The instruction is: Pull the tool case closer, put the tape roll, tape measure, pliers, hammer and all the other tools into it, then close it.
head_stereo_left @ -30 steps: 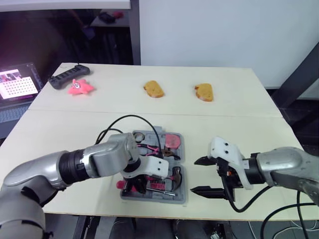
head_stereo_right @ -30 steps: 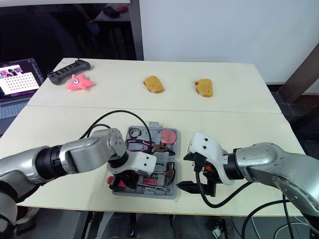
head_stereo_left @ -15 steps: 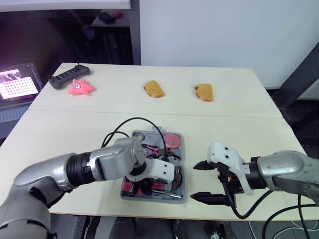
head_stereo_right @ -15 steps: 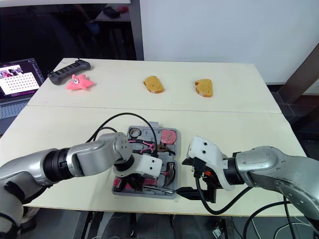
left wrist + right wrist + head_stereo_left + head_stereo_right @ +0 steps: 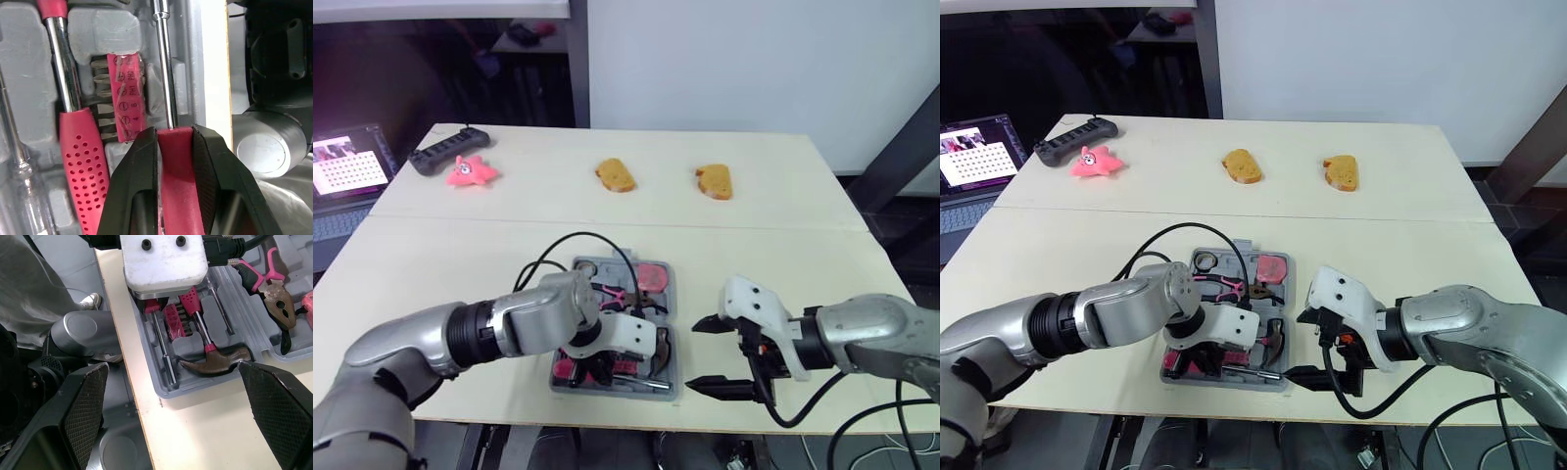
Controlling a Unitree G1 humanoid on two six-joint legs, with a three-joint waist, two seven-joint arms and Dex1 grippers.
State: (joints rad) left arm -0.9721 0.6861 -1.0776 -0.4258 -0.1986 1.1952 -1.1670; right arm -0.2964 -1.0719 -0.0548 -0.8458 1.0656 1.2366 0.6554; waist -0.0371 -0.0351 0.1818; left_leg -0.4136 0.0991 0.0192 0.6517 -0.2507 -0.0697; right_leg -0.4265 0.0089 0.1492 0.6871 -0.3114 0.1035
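The grey tool case [image 5: 672,295] lies open near the table's front edge. In its far half are the tape roll [image 5: 587,266], the pink tape measure [image 5: 651,275] and the pink-handled pliers [image 5: 274,298]. The hammer [image 5: 215,360] lies in the near half. My left gripper [image 5: 174,134] is down in the near half, shut on the red handle of a screwdriver [image 5: 164,73] lying along the front row, beside a bit holder [image 5: 124,95] and the hammer's red handle [image 5: 80,147]. My right gripper [image 5: 705,354] hangs open just right of the case, empty.
Two bread pieces [image 5: 616,175] [image 5: 714,181], a pink toy [image 5: 470,171] and a black controller [image 5: 448,150] lie at the far side of the table. A laptop [image 5: 347,171] stands off the left edge. The case's front wall sits close to the table edge.
Over the last second my left gripper slid right with the screwdriver, whose handle no longer sticks out of the case's left side. My right gripper shifted slightly toward the front edge.
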